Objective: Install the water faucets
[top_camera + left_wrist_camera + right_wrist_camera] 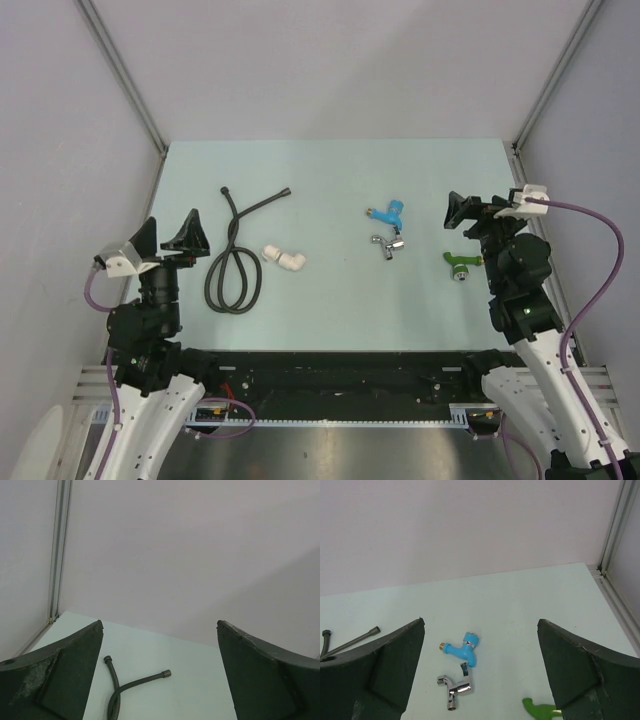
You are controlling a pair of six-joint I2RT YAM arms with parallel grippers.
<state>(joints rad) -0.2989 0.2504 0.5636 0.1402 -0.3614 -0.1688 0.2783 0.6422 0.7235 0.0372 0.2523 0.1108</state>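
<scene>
Pale green worktop point(330, 310), grey walls around. Nothing is installed yet, I judge: the blue faucet point(388, 213), chrome faucet point(387, 244) and green faucet point(461, 263) lie loose right of centre, well apart from the white elbow fittings point(283, 259). My left jaws and right jaws gape wide, holding nothing.

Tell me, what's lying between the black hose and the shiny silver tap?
The white elbow fittings lie there, touching neither the black hose nor the chrome tap. The top view shows this.
</scene>
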